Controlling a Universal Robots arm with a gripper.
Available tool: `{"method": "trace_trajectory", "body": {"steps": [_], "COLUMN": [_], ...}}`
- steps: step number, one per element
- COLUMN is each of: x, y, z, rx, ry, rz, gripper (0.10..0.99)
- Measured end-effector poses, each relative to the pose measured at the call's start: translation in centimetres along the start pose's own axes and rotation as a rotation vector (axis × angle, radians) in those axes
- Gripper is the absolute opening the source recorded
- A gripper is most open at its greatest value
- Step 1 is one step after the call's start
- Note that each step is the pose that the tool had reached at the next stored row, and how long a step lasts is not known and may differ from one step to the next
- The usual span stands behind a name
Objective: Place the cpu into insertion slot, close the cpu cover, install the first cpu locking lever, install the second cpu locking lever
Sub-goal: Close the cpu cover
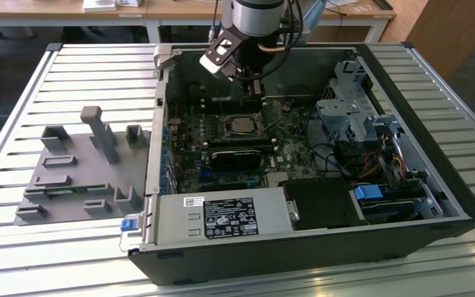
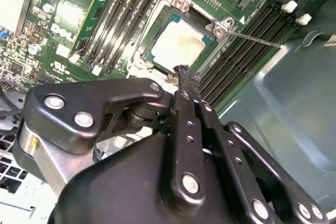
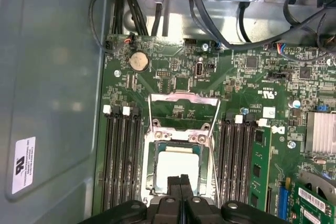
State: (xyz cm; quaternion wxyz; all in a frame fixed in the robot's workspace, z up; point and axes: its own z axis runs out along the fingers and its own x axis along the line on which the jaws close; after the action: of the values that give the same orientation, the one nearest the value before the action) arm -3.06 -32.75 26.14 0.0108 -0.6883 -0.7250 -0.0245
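The cpu [image 3: 176,163] lies in the insertion slot [image 3: 149,181], with the cpu cover [image 3: 181,138] still raised open and a locking lever [image 2: 255,39] standing free. The fingers [image 3: 173,184], pressed together and empty, hover at the socket's edge. Likely risk: they slip off the thin lever and scrape the motherboard [image 3: 173,77], or the cover springs back up when lowered.

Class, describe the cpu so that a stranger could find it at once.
Inside the open computer case, find the green motherboard. Between its two banks of long black memory slots sits the cpu, at the end effector tips. It is the only pale square framed in silver metal.
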Motion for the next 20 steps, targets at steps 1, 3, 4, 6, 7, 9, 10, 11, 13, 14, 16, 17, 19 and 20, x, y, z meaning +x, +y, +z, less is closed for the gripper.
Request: {"method": "trace_trajectory", "body": {"steps": [1,3,4,6,7,9,10,11,13,14,16,17,19,20], "x": [0.00,0.00,0.00,0.01,0.02,0.04,0.04,0.06,0.02,-0.01,-0.06,-0.08,-0.11,-0.12], "y": [0.00,0.00,0.00,0.01,0.01,0.02,0.02,0.03,0.37,0.58,1.03,1.22,1.56,1.70], "z": [-0.03,-0.11,-0.17,-0.33,-0.49,-0.85,-1.03,-1.27,-1.31,-1.31,-1.30,-1.29,-1.26,-1.25], "rx": [0.000,0.000,0.000,0.000,0.000,0.000,0.000,0.000,0.000,0.000,0.000,0.000,0.000,0.000], "ry": [-0.0002,-0.0007,-0.0006,-0.0004,-0.0005,-0.0003,-0.0003,-0.0005,-0.0004,-0.0005,-0.0004,-0.0003,-0.0005,-0.0005], "rz": [0.000,0.000,0.000,0.000,0.000,0.000,0.000,0.000,0.000,0.000,0.000,0.000,0.000,0.000], "gripper": [0.106,0.106,0.106,0.106,0.106,0.106,0.106,0.106,0.106,0.106,0.106,0.106,0.106,0.106]}}
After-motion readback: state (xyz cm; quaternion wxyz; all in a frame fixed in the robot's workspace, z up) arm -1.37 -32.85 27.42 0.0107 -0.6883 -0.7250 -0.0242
